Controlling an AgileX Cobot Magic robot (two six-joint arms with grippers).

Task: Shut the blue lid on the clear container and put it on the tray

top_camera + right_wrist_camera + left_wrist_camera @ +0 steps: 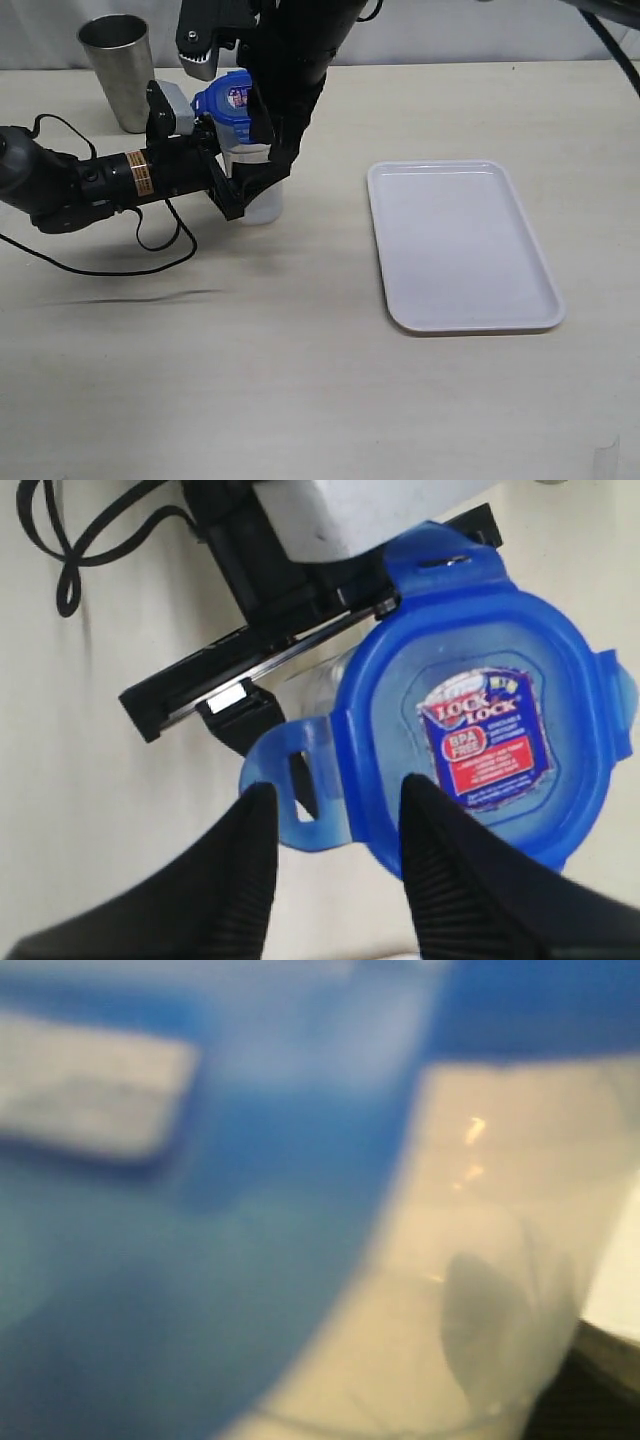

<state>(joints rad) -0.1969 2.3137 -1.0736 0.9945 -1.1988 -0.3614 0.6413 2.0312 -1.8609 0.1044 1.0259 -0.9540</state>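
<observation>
Step in hand: closing the lid. The blue lid (232, 108) is seated on the clear container (262, 202), which is held above the table (300, 380) left of the tray (460, 245), well apart from it. The container is clasped at its side by the left gripper (248, 190). The right gripper (336, 798) is held over the lid with jaws apart. 1 flap (290, 790) lies between the fingers (240, 880), and nothing is gripped.

Lid as noted: round, translucent blue, red-and-blue sticker (478, 738) at centre. 3 flaps are seen flared outward and judged not yet latched. A slight tilt is suspected.

Next move: each flap is to be pressed down while the container is braced. The tray comes after.
</observation>
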